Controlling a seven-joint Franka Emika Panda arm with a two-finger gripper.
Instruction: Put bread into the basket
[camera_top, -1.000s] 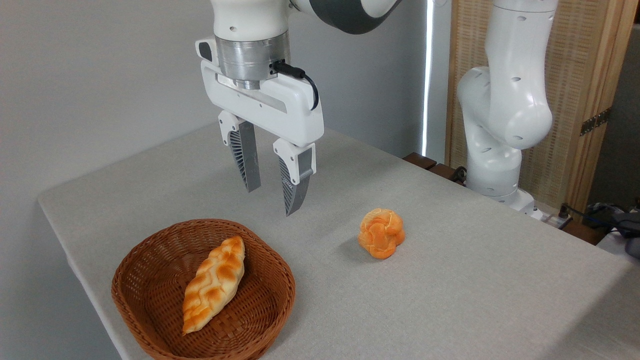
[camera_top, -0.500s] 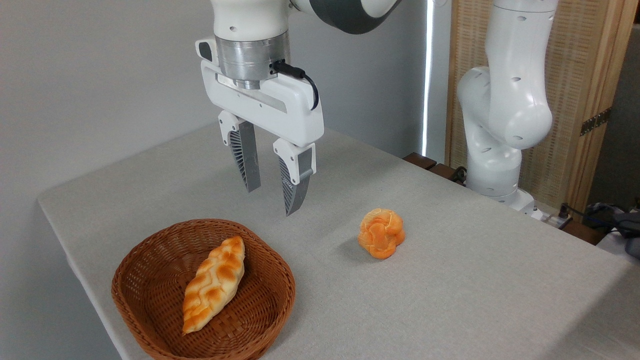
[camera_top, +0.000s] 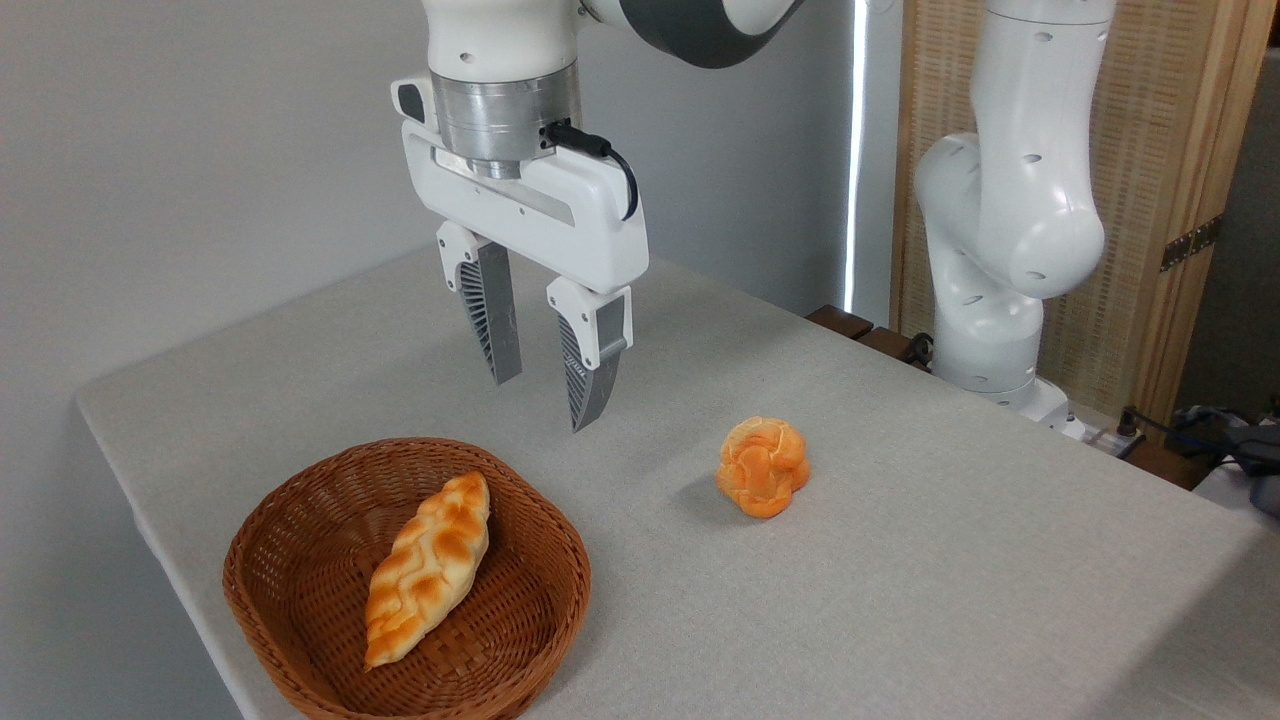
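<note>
Nothing moved: pincer (camera_top: 543, 402) agape, clear above basket (camera_top: 300, 515) rim, bread (camera_top: 763, 466) apart.

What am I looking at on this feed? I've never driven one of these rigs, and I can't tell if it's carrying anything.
It is a single fixed camera looking down at a grey table. The white robot arm ends in a two-finger pincer, which hangs open and empty above the table. Below it to the left, an oval brown wicker basket holds a long pale-golden braided loaf. To the right, the small knobbly orange bun sits alone on the table, outside the basket.
</note>
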